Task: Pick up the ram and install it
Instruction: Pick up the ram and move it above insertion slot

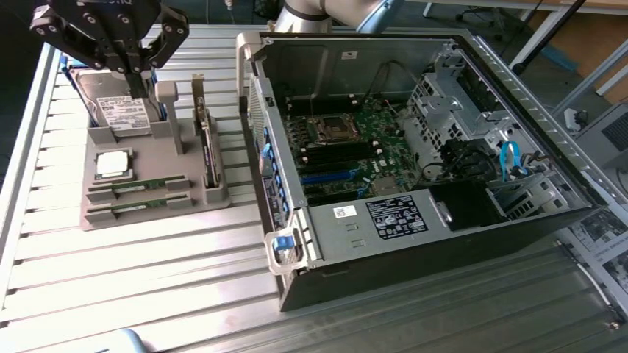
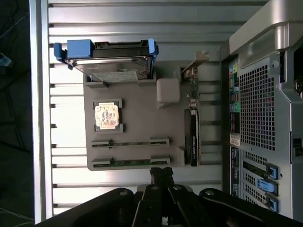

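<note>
Above the ram (image 1: 118, 110) end of the tray (image 1: 147, 158) on the counter (image 1: 147, 257), the arm hangs with its pincer (image 1: 137, 81) pointing down, fingers together, empty. Two ram sticks (image 1: 137, 185), thin green strips with dark chips, sit in parallel slots at that end of the tray. Labels on the drive and case (image 1: 393, 279) are unreadable.

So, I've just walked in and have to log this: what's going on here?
A single robot arm's black gripper hangs shut and empty above a grey parts tray, clear of everything on it. Two long, narrow green RAM sticks sit in their tray slots, neither picked up yet. An open black computer case lies beside the tray, on the exterior view's right, its green motherboard exposed.
</note>
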`<state>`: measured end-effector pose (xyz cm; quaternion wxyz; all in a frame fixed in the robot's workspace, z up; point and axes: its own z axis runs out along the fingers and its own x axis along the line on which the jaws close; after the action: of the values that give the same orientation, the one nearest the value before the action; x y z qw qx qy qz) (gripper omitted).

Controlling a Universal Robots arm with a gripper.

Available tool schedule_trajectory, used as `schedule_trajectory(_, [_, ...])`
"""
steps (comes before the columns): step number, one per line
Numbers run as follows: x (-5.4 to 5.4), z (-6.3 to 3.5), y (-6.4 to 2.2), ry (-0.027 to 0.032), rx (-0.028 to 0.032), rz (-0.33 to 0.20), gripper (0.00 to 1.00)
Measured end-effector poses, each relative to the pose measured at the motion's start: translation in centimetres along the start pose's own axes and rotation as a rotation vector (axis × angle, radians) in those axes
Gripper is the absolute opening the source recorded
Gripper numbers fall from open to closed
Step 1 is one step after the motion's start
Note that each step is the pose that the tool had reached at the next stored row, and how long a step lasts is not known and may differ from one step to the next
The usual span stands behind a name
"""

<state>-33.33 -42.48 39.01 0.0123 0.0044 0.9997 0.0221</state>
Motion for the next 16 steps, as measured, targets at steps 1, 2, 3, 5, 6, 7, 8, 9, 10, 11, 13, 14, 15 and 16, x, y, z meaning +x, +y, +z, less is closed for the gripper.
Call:
schedule_trajectory(1, [0.0, 0.0, 0.0, 0.0009, -0.0004, -0.02, 0.11])
schedule_trajectory(2, [0.0, 0.0, 0.0, 0.0012, -0.0007, -0.028, 0.11])
schedule_trajectory(3, [0.0, 0.0, 0.0, 0.0016, -0.0008, -0.035, 0.11])
schedule_trajectory(5, [0.0, 0.0, 0.0, 0.0021, -0.0011, -0.048, 0.11])
schedule_trajectory(6, [0.0, 0.0, 0.0, 0.0025, -0.0011, -0.055, 0.11])
schedule_trajectory(7, [0.0, 0.0, 0.0, 0.0027, -0.0009, -0.062, 0.11])
schedule_trajectory(8, [0.0, 0.0, 0.0, 0.003, -0.0007, -0.067, 0.11])
schedule_trajectory(9, [0.0, 0.0, 0.0, 0.0033, -0.0005, -0.073, 0.11])
schedule_trajectory(10, [0.0, 0.0, 0.0, 0.0035, -0.0005, -0.079, 0.11])
schedule_trajectory(11, [0.0, 0.0, 0.0, 0.0038, -0.0005, -0.085, 0.11])
schedule_trajectory(13, [0.0, 0.0, 0.0, 0.0044, -0.0004, -0.098, 0.11])
schedule_trajectory(14, [0.0, 0.0, 0.0, 0.005, -0.0006, -0.113, 0.11])
schedule_trajectory(15, [0.0, 0.0, 0.0, 0.0054, -0.0008, -0.122, 0.11])
schedule_trajectory(16, [0.0, 0.0, 0.0, 0.0057, -0.0009, -0.128, 0.11])
